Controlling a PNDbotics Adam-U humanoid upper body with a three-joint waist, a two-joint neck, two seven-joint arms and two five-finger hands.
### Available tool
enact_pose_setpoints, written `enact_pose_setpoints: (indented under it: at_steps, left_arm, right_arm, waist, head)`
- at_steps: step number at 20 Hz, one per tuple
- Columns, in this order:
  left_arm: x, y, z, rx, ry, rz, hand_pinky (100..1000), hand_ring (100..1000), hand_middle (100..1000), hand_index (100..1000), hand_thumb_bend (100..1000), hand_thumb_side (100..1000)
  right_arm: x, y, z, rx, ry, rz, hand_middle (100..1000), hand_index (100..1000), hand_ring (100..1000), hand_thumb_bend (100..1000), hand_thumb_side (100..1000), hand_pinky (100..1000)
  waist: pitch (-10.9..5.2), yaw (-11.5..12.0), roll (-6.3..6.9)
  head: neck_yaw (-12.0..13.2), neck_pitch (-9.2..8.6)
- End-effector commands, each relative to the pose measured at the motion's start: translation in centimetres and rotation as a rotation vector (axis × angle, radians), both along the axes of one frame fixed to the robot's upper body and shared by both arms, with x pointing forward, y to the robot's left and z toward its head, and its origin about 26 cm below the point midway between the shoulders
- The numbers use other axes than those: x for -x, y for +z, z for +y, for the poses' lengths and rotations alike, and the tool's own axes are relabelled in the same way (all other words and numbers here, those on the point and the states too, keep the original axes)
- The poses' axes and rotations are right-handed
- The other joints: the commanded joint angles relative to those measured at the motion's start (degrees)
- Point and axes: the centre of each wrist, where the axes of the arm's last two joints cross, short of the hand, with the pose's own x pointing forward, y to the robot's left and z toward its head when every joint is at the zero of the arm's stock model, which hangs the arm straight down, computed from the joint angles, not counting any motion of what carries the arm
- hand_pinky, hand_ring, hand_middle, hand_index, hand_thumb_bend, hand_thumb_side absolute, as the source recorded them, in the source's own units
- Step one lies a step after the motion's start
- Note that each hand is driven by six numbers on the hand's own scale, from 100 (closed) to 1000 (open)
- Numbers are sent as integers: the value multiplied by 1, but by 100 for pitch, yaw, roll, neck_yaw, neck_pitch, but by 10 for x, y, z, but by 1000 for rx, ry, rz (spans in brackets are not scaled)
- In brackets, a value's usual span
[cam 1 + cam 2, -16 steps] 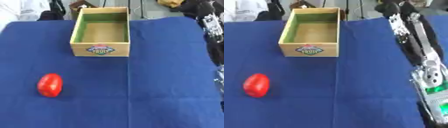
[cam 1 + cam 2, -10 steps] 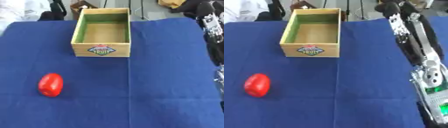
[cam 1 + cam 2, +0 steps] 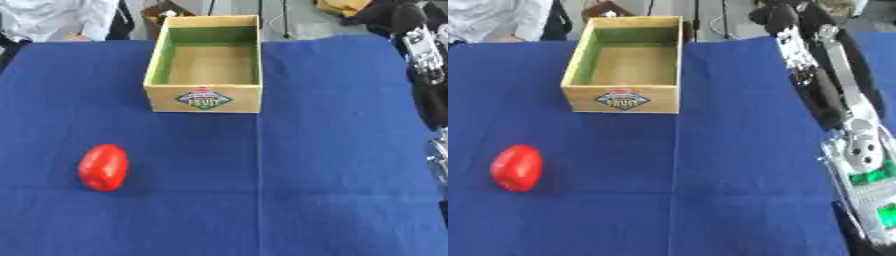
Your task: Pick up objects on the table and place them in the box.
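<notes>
Black and silver metal makes up my right arm (image 3: 846, 125), which runs along the right edge of the table from the near corner toward the far one, with a pale housing and small green lights close to me. At its far end is my right hand (image 3: 785, 22), dark and glossy, raised near the far right corner of the table. I cannot tell whether its fingers are curled or straight, and I see nothing in it. My left hand does not show in either view.

Deep blue cloth (image 3: 332, 175) covers the whole tabletop; it is matte and flat, with a faint pressed crease running from the near edge toward the far edge down the middle.

To the left of my right hand, against the far edge of the table near its middle, stands the box (image 3: 206, 97). It is rectangular, open at the top, made of pale wood or card, with green inner walls and a plain tan floor. Its near wall carries a small diamond-shaped label (image 3: 203, 98) in red, blue and white, on which I can read the word FRUIT.

Well apart from my hand, toward the near left part of the table, lies a red object (image 3: 103, 167). It is smooth, shiny and oval, lying on the cloth with its long side pointing roughly toward the far edge. It sits well clear of the box.
</notes>
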Motion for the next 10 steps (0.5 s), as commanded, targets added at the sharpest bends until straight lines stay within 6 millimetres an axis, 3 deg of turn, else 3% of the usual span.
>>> enact_pose_setpoints:
  at_steps: [1, 10]
  left_arm:
    - [7, 12, 10, -162, 10, 9, 471, 548, 694, 907, 599, 857]
    - [34, 17, 46, -563, 75, 216, 508, 595, 742, 969, 600, 899]
  right_arm:
    - [4, 7, 0, 4, 10, -27, 699, 858, 821, 100, 890, 879]
    - [4, 6, 0, 6, 10, -22, 698, 858, 823, 100, 885, 881]
  waist:
    - [-108, 9, 12]
    - [-74, 25, 34]
  head:
    - [0, 27]
    - [-28, -51]
